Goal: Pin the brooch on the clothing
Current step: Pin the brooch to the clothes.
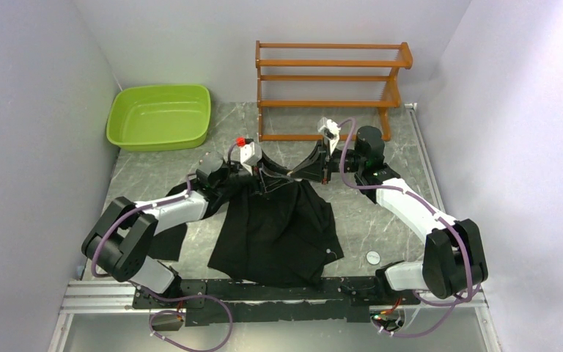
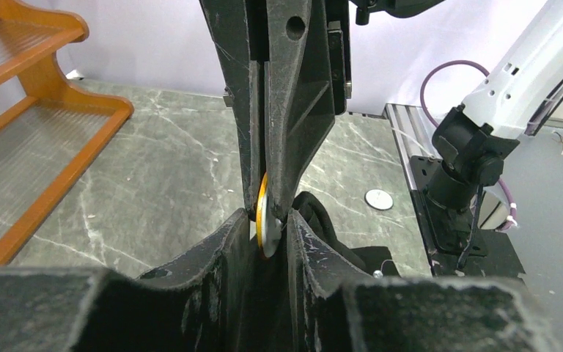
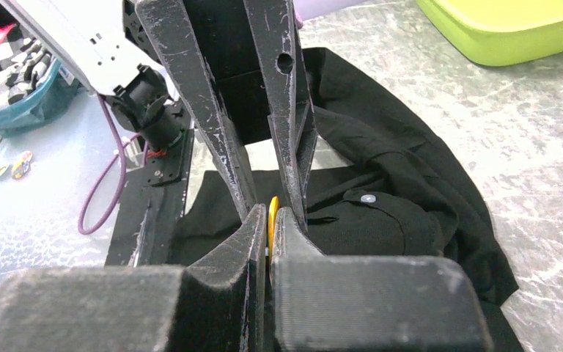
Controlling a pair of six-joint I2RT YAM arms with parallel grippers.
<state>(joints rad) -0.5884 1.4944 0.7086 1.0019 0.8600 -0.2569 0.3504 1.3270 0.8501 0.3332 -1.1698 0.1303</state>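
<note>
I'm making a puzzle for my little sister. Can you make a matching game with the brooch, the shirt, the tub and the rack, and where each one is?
Things:
1. brooch
2. shirt
3. tub
4. rack

Places:
A. back left corner
B. pinched in the right hand
C. standing at the very back, right of the tub
D. spread out in the middle

Pairs: 1-B, 2-D, 3-A, 4-C

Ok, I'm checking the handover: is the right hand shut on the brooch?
Shut: in the left wrist view the right hand pinches the orange brooch edge-on, with no gap showing.
</note>
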